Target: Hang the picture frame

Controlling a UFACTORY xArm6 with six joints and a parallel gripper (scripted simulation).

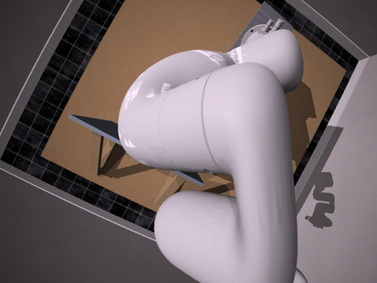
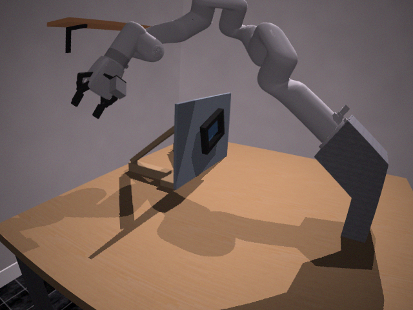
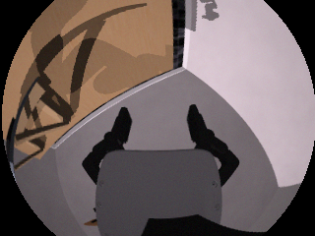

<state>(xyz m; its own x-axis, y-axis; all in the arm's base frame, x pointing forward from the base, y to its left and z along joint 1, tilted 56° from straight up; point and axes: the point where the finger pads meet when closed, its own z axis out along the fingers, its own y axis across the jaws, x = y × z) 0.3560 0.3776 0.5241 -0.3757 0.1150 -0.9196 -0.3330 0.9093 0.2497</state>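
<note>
We see the gripper held high in the air, off to the far side of the upright grey panel, well apart from it and from the table. Its two black fingers stand spread to their full width with nothing between them; the wrist view confirms this, both fingertips framed against bare wall.

The picture frame, black with a blue centre, sits against the front face of the grey panel, around the middle of its height. From the exterior view it looks slightly tilted, though the oblique angle makes this hard to judge. We cannot make out the screw, so we cannot tell whether the frame rests on the shank or on the head.

The panel stands upright on the wooden table, braced from behind by wooden struts. In the top view the arm hides most of the panel; only its top edge shows, and the frame is hidden.

A wooden shelf hangs on the wall behind the gripper.
</note>
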